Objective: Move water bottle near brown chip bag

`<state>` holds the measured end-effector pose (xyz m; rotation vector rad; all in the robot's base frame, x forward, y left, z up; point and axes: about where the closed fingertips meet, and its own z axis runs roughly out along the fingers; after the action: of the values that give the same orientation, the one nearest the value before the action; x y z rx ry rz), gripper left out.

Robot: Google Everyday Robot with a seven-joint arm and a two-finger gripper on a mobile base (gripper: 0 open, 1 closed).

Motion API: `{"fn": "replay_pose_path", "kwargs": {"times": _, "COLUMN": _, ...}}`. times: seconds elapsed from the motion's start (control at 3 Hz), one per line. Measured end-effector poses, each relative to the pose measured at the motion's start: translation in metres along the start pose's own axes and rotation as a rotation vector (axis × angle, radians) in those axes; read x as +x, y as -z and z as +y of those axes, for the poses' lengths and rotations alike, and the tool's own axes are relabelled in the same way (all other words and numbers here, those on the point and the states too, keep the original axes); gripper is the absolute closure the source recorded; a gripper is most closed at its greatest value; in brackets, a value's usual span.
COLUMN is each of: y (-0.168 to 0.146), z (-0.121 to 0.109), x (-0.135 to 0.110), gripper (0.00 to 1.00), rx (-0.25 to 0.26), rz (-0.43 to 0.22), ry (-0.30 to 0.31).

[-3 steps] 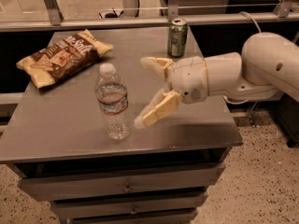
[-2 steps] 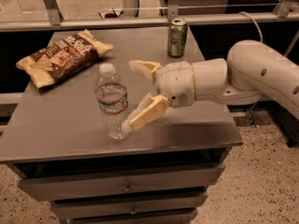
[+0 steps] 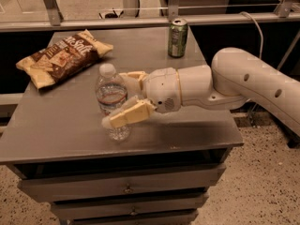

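My arm (image 3: 253, 81) crosses the table's (image 3: 56, 125) right edge. The brown chip bag (image 3: 61, 57) lies at the back-left corner. The water bottle (image 3: 110, 92) stands upright near the front edge, between my gripper's (image 3: 115, 99) 2 spread fingers (image 3: 129, 114).

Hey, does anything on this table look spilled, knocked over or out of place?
Nothing stands out. The water bottle and green soda can stand upright, the brown chip bag lies flat at the back left, and the gripper sits open around the bottle.
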<state>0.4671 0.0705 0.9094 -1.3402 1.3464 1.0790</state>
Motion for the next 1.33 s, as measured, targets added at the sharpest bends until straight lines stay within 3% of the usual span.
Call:
{"fn": "replay_pose_path", "kwargs": {"times": 0.33, "y": 0.0, "z": -0.001, "x": 0.004, "gripper": 0.56, "rx": 0.001, "rz": 0.001, "ry": -0.023}}
{"fn": "replay_pose_path", "kwargs": {"times": 0.67, "y": 0.0, "z": 0.0, "x": 0.006, "gripper": 0.78, "rx": 0.002, "rz": 0.004, "ry": -0.034}}
{"fn": "replay_pose_path", "kwargs": {"times": 1.0, "y": 0.043, "z": -0.025, "x": -0.009, "gripper": 1.0, "rx": 0.097, "rz": 0.032, "ry": 0.01}}
{"fn": "replay_pose_path", "kwargs": {"times": 1.33, "y": 0.092, "z": -0.052, "x": -0.034, "gripper": 1.0, "rx": 0.205, "rz": 0.055, "ry": 0.059}}
